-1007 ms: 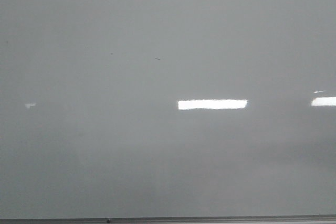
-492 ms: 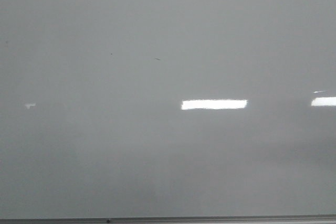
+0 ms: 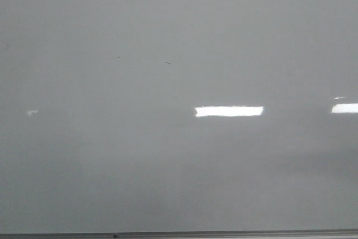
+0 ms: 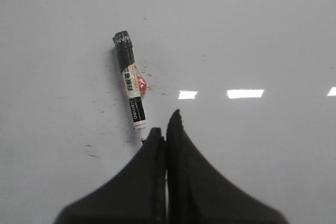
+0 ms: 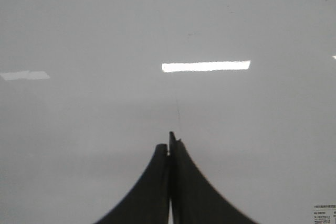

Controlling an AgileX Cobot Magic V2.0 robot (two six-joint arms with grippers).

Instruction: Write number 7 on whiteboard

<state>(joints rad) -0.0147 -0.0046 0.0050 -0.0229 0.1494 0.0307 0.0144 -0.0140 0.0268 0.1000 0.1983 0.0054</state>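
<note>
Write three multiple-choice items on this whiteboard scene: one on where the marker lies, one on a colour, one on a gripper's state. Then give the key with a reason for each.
1. Where is the marker?
A. Lying on the whiteboard, just ahead of the left gripper
B. Clamped in the right gripper
C. Standing upright in a cup

2. What colour is the marker's cap end?
A. Red
B. Black
C. Green

3. How does the right gripper stand?
A. Wide open
B. Shut on the marker
C. Shut, holding nothing

Key:
1 A, the left wrist view shows it flat on the board beyond the fingertips.
2 B, the end farthest from the fingers is black.
3 C, the right wrist view shows its fingers pressed together with nothing between them.
</note>
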